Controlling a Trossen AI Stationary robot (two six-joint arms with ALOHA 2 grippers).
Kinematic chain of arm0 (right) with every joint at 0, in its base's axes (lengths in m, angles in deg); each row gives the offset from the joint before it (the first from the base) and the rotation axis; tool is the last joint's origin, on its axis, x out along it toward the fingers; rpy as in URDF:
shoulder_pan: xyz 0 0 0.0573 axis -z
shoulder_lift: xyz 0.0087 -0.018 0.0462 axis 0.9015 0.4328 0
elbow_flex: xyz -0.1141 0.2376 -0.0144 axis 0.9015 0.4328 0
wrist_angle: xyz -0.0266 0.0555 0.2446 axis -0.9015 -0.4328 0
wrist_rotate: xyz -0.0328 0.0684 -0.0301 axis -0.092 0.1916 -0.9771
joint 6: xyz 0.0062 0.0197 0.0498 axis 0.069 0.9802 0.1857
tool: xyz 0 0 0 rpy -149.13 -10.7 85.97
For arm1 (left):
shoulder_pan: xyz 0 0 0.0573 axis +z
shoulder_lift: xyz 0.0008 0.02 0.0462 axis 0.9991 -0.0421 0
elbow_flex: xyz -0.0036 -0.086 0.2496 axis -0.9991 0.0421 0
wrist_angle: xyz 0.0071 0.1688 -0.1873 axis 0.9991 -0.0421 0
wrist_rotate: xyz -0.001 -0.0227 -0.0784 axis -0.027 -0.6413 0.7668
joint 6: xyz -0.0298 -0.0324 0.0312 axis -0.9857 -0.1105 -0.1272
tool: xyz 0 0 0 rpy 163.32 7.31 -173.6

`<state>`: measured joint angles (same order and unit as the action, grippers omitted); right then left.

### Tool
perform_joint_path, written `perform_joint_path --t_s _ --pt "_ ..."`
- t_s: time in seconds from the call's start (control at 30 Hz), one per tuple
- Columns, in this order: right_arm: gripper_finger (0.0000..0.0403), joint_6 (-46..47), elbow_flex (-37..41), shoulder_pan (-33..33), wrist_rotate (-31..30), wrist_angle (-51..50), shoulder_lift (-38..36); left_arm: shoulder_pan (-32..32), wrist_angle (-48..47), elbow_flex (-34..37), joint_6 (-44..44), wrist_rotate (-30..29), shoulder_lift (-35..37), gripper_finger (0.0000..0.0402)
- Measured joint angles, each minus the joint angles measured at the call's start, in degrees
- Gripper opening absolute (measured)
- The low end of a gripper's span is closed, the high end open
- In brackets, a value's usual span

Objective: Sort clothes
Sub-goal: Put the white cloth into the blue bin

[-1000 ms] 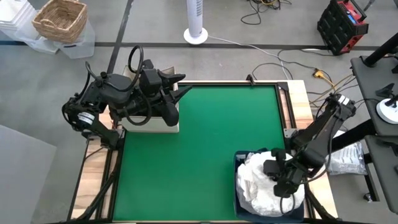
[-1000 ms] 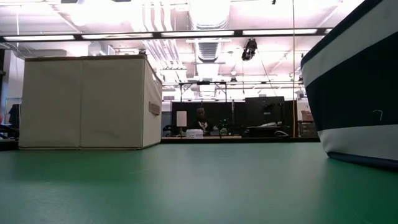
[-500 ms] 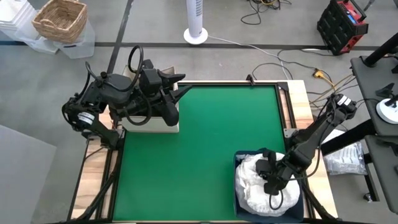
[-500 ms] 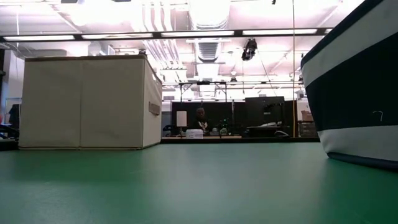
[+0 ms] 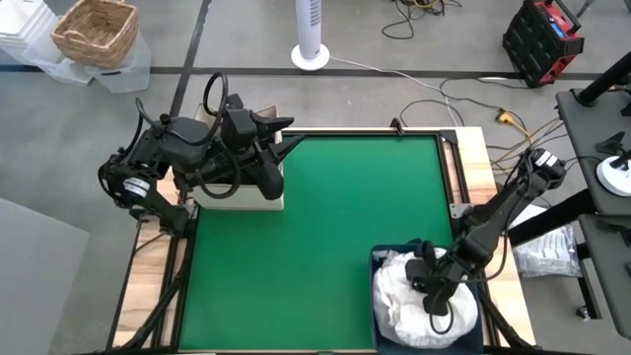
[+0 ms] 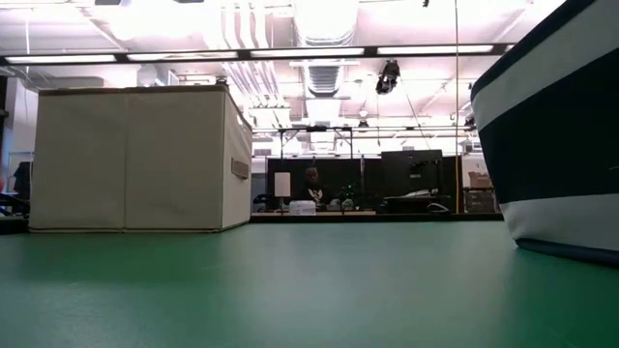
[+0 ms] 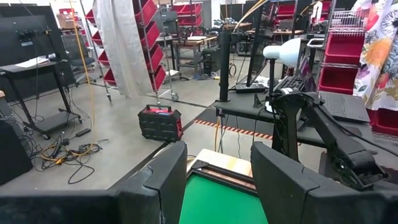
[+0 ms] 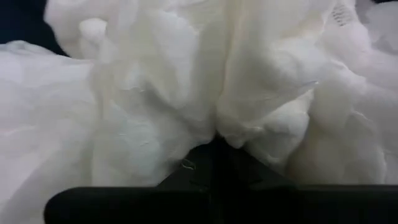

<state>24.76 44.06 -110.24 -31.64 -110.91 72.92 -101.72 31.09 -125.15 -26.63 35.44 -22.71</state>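
A workshop floor with cables, a white fan base (image 5: 311, 56) and a wicker basket (image 5: 96, 31) is surrounding the worktop (image 5: 315, 247), whose green mat is filling the lower middle of the high view. Seen level from the low view, a long lit room with desks and monitors is stretching behind the mat.

A beige box (image 6: 135, 159) is sitting at about ten o'clock on the mat, and the left arm is waiting above it. The left gripper (image 7: 217, 180) is pointing out over the mat's far edge with its jaws standing partly apart and nothing between them.

A navy bin (image 5: 378, 258) with a pale band is standing at about five o'clock, at the near right corner of the mat; in the low view its wall (image 6: 556, 145) is filling the right edge. White clothes (image 5: 404, 296) are lying heaped inside the bin, filling it to the rim.

The right arm is reaching in from three o'clock, and the right gripper (image 5: 434, 291) is pressing down into the heap. In the right wrist view its fingers (image 8: 214, 165) are closed tight together, with folds of the white clothes (image 8: 186, 81) bunching around and against their tips; whether any cloth is actually pinched between them cannot be told.
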Motion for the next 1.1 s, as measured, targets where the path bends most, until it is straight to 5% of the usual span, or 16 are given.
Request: perform_joint_path --t_s 0.7,1.1 --pt "0.0009 0.8 4.6 0.9 -2.6 0.7 5.4 0.0 -0.4 0.0 0.0 0.0 0.0 0.0157" --pt "0.0034 3.9 -5.5 0.9 -1.5 -11.0 0.1 0.0 -0.4 0.0 0.2 0.0 0.0 0.0157"
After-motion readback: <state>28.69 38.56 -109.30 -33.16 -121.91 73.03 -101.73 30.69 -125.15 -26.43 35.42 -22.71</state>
